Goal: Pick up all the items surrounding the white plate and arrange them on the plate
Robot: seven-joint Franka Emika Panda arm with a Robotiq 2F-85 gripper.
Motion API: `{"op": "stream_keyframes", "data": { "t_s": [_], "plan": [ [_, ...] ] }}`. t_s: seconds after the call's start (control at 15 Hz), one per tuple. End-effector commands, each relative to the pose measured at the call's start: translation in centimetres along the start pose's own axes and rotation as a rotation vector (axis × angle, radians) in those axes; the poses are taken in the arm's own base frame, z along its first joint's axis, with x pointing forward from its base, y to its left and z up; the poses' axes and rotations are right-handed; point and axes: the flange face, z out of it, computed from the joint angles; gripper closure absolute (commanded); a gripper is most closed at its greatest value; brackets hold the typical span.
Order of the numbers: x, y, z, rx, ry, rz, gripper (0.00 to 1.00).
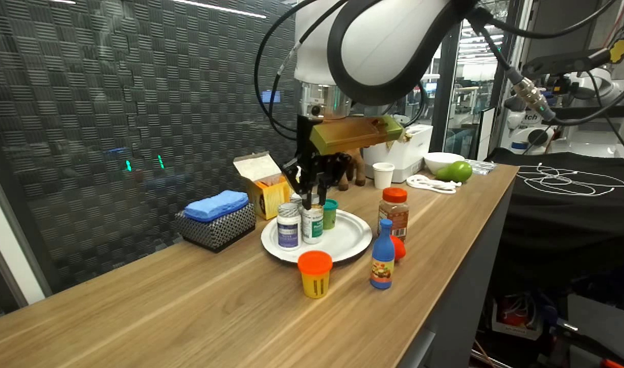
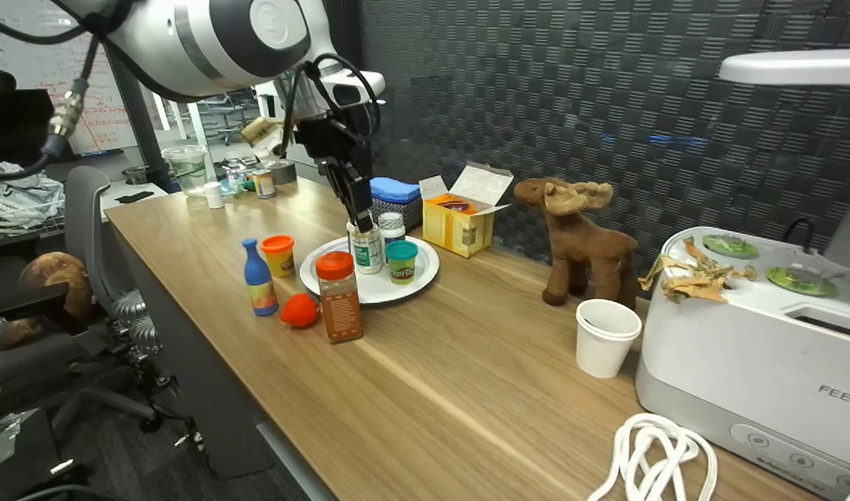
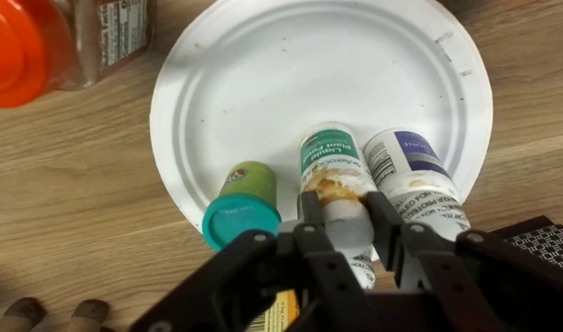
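And placing seems to be in hand: in the wrist view the plant food bottle [image 3: 334, 159] is pinched near its top by the end effector [image 3: 345, 200], upright at six o'clock on the white plate [image 3: 267, 87]. Release is called for next, the purple-labelled bottle [image 3: 412, 169] at four left unbumped.

Soft light, pale sheen on countertop [image 2: 431, 379]

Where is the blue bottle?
In an exterior view, the blue bottle stands off the plate, right of the yellow tub and in front of the red-lidded jar.
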Motion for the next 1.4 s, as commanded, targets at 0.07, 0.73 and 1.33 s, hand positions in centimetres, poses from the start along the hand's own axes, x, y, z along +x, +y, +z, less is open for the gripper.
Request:
{"op": "stream_keyframes", "data": {
  "t_s": [0.07, 0.73, 1.33],
  "plan": [
    [0.8, -0.9, -0.1, 0.001, 0.027, -0.019, 0.92],
    [-0.3, -1.3, -1.6, -0.058, 0.059, -0.086, 0.01],
    [-1.1, 1.0, -6.1, -0.059, 0.124, -0.056, 0.00]
  ]
}}
